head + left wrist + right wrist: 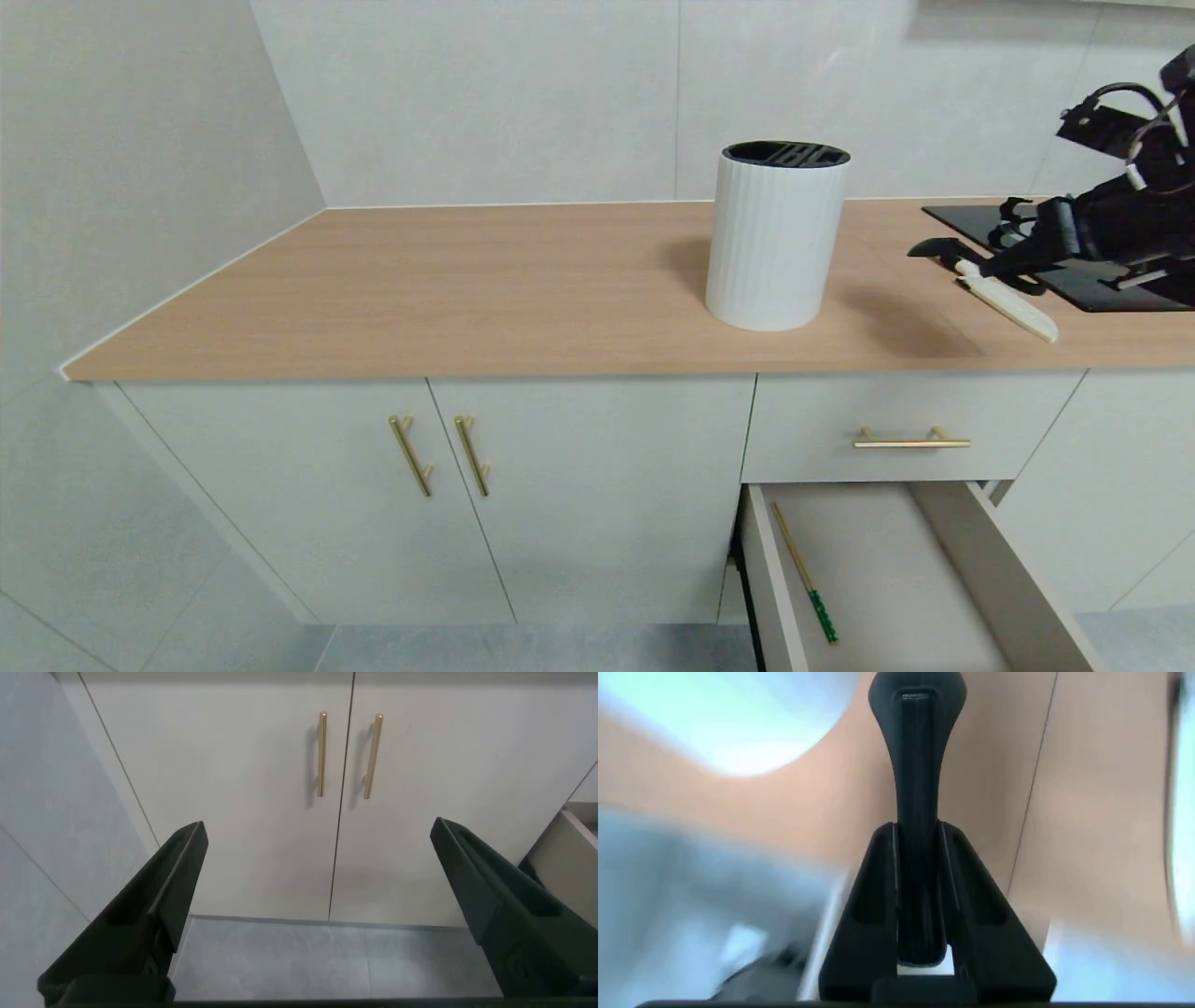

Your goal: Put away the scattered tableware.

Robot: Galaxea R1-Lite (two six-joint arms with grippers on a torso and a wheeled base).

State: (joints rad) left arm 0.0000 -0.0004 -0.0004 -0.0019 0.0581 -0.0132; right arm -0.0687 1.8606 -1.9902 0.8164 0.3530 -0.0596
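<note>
Knife: black handle and pale blade (995, 291), clamped in the right tool over the right end of the tabletop, blade slanting down toward the front edge; whether the tip touches the wood cannot be told.
Right tool: (1001, 265) closed on the knife's handle (915, 812), both fingers (878, 873) pressed against it.
Knife block: white ribbed cylinder with a black slotted top (775, 243), upright on the tabletop, near the knife and on its left.
Chopstick: thin, green-ended (805, 574), lying along the left wall of the open lower drawer (896, 560).
Left tool: (318, 845) open wide, low before the cabinet doors (262, 812).
Tabletop: light wood (467, 289), with a flat black slab (971, 219) at its right end.
Room: pale grey tiled walls (467, 93), white cabinets with gold bar handles (411, 455), grey floor (318, 961).
</note>
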